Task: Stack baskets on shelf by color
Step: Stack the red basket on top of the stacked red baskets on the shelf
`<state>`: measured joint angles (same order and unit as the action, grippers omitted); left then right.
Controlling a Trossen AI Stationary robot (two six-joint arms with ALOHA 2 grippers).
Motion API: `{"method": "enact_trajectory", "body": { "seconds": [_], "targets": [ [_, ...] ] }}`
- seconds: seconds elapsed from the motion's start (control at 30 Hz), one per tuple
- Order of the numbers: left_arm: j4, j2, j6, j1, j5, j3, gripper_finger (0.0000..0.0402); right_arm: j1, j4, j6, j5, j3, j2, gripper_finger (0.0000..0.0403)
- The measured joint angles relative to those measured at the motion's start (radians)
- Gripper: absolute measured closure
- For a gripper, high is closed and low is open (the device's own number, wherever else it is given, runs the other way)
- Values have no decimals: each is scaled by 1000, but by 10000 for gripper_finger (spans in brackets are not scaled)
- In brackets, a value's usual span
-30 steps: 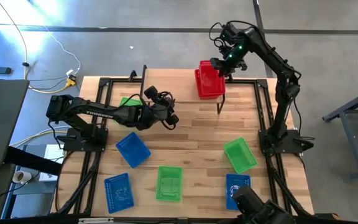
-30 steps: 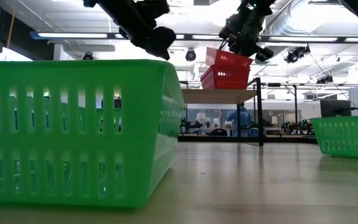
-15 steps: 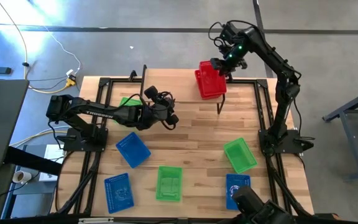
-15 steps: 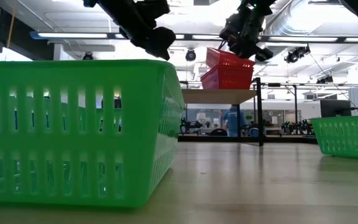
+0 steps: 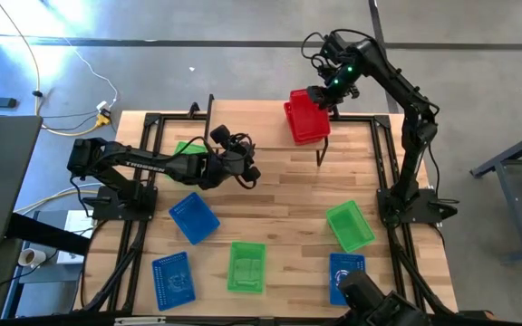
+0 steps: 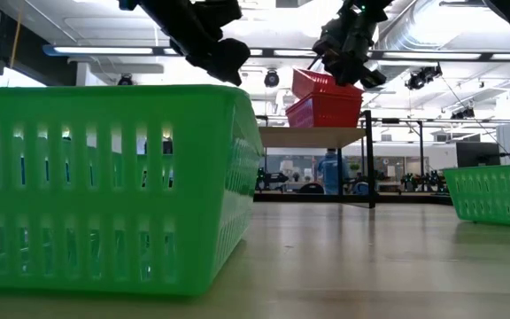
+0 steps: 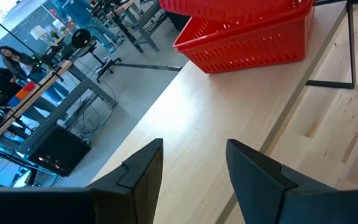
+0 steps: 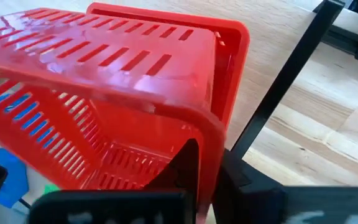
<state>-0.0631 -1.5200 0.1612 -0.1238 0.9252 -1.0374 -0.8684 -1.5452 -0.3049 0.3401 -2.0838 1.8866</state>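
Overhead camera looks down; low one level (both see shelf (image 5: 270,136)).

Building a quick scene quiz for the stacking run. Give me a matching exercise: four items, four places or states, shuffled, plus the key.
Column 1
1. right gripper
2. left gripper
3. lower red basket
4. shelf

Column 2
A. open, holding nothing, above the middle of the table
B. on the far part of the table, carrying the red baskets
C. at the rim of the tilted upper red basket
D. resting on the shelf top, under another red basket

Pairs: 1-C, 2-A, 3-D, 4-B
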Motion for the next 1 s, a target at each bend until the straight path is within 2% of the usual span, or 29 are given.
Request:
{"method": "enact_trajectory", "body": {
  "seconds": [0.27, 0.53, 0.83, 1.0],
  "targets": [
    [0, 0, 0, 0, 2, 0, 234, -2, 9, -4, 0, 0, -1, 326],
    [0, 0, 0, 0, 2, 0, 234, -2, 12, 11, -6, -71, -1, 318],
    [0, 0, 0, 0, 2, 0, 234, 1, 3, 29, -175, -241, -2, 318],
    [0, 0, 0, 0, 2, 0, 234, 67, 24, 99, -242, -253, -2, 318]
  ]
}}
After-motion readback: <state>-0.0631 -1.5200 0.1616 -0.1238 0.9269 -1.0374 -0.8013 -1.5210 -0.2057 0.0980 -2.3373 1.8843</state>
